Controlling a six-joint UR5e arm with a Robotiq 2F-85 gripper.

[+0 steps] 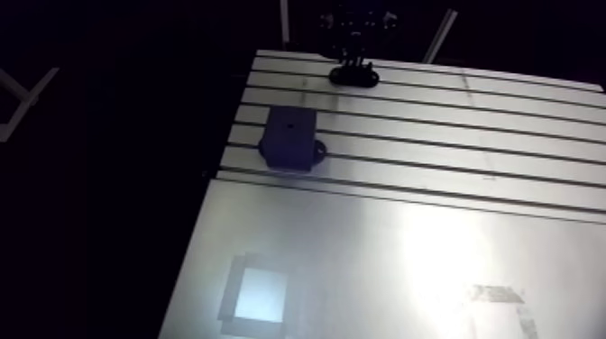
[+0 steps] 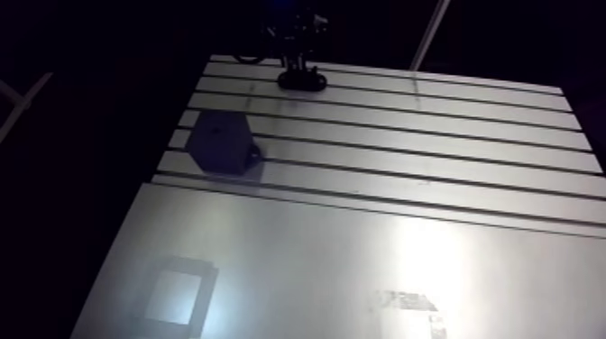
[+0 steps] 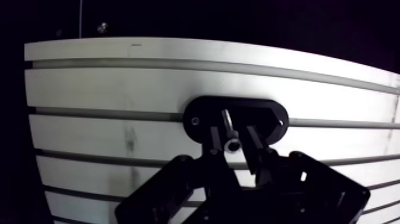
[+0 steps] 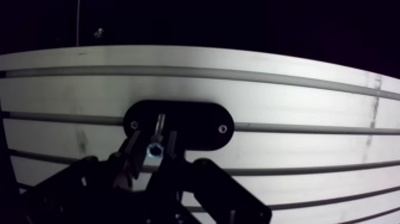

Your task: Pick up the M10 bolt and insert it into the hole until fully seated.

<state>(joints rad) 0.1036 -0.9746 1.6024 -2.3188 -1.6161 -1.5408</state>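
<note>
Step in hand: acquiring the M10 bolt point(image 3: 229, 130). The bolt stands upright in a black oval holder point(image 3: 268, 119) at the far edge of the slotted aluminium counter point(image 3: 119, 89). The gripper point(image 3: 232, 139) straddles it with the fingers narrowly parted. No firm contact is evident, so judge it not yet gripped.

Next move: close on the shank, lift straight up, and carry the bolt to the dark, matte block point(image 1: 289, 137), which has a small hole on top.
</note>
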